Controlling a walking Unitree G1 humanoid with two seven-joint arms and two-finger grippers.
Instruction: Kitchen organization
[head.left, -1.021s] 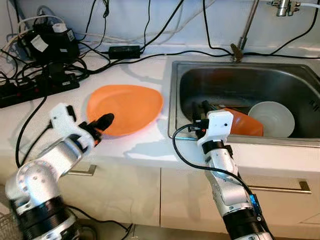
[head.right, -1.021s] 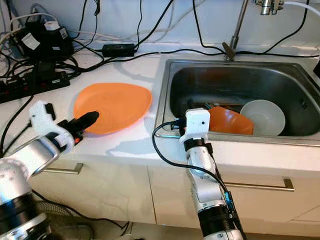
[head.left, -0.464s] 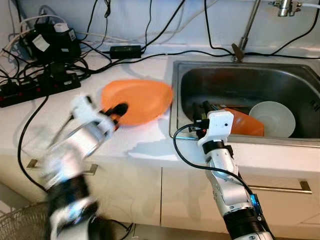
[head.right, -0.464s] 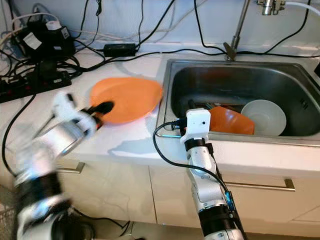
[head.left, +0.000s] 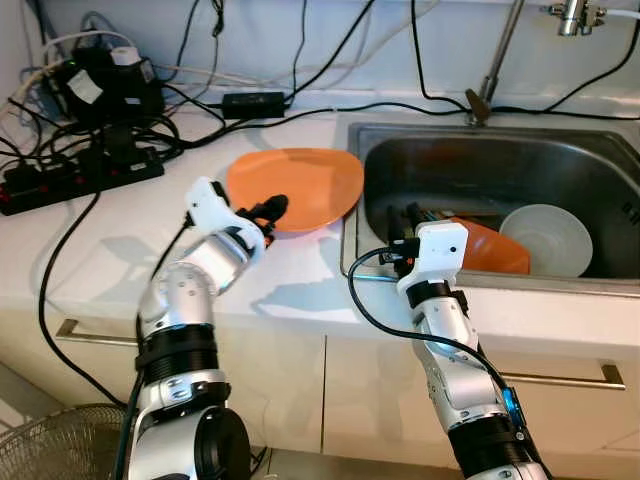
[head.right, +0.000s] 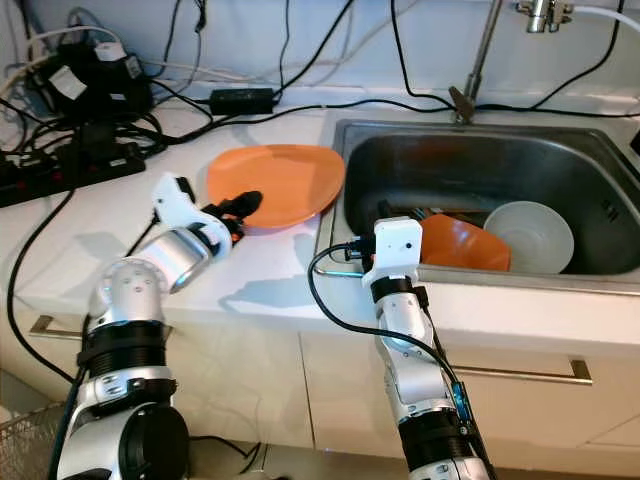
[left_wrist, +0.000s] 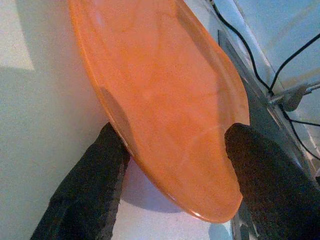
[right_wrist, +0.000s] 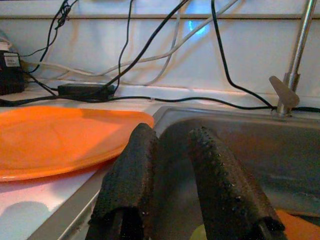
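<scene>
**A:** Where is your plate (head.left: 296, 185) now?

**B:** On the counter (head.left: 120, 235), just left of the sink (head.left: 480, 175), its right edge at the sink's rim. Your left gripper (head.left: 262, 213) is at its near-left edge: the left wrist view shows one finger under the rim and one over the face, wide apart, not clamped on it.

**A:** How will it handle?

**B:** It looks like stiff, light plastic, smooth and glossy, so judge it slippery. Your open fingers straddle one edge of a wide, shallow disc, and it will want to pivot or slide out between the pads. Grip deep over the rim and keep it near level.

**A:** And your right gripper (right_wrist: 170, 185)?

**B:** At the sink's near-left corner, holding nothing, fingers a little apart. Beyond it in the sink lie an orange dish (head.left: 495, 250) and a white bowl (head.left: 545, 238).

**A:** Any writing you can read?

**B:** None. White labels sit on the black adapters (head.left: 100, 85) at the far left among the cables, but they are too small to read.
</scene>
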